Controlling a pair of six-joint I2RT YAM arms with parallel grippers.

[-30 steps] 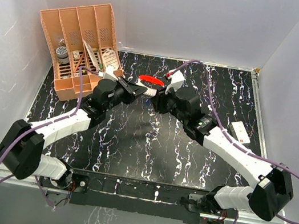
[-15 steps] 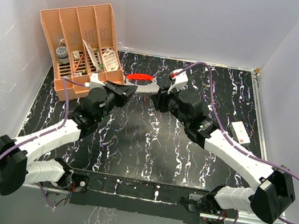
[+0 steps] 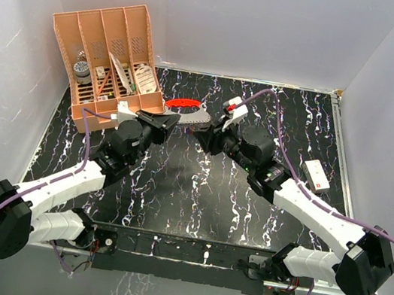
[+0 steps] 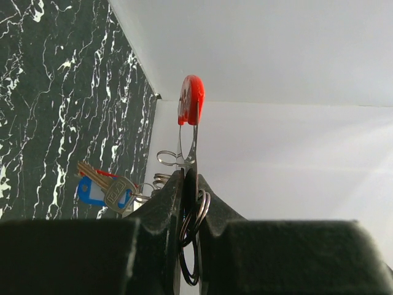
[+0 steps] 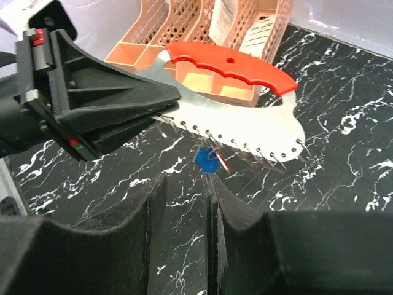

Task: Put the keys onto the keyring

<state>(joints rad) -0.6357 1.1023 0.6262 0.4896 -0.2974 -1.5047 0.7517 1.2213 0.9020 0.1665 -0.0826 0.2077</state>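
Note:
The keyring (image 3: 183,104) is a red oval grip on a flat whitish-grey plate with holes and wire loops along its edge. My left gripper (image 3: 169,120) is shut on the plate's edge and holds it above the table. In the left wrist view the keyring (image 4: 191,101) stands edge-on in my left gripper (image 4: 189,175). In the right wrist view the keyring (image 5: 230,61) is just ahead of my right gripper (image 5: 183,178), whose jaws stand apart. The blue-headed key (image 5: 207,158) and red-headed key (image 5: 225,163) sit at its right fingertip, under the plate. The keys (image 4: 104,190) also show in the left wrist view.
An orange slotted file rack (image 3: 109,63) with small items stands at the back left, close behind the left arm. A small white box (image 3: 317,174) lies at the right. White walls close in the black marbled table (image 3: 173,197) on three sides.
The left arm has drawn back and carried the keyring to the left. The right gripper has turned a little, staying just beside the plate.

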